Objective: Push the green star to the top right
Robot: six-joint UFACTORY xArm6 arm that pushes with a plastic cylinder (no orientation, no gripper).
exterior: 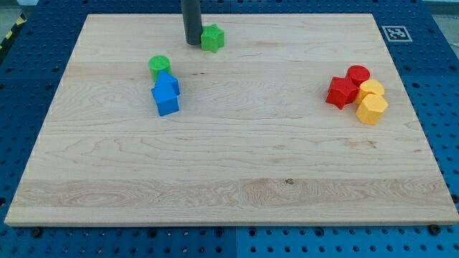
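The green star (212, 38) lies near the view's top edge of the wooden board (229, 179), a little left of centre. My tip (193, 43) stands just to the star's left, touching or nearly touching it. The dark rod rises from there out of the view's top.
A green cylinder (159, 66) sits at the upper left, with two blue blocks (166, 94) right below it. At the right are a red star (341, 92), a red cylinder (358, 74), a yellow heart-shaped block and a yellow hexagonal block (371, 109). A marker tag (395, 33) is at the top right corner.
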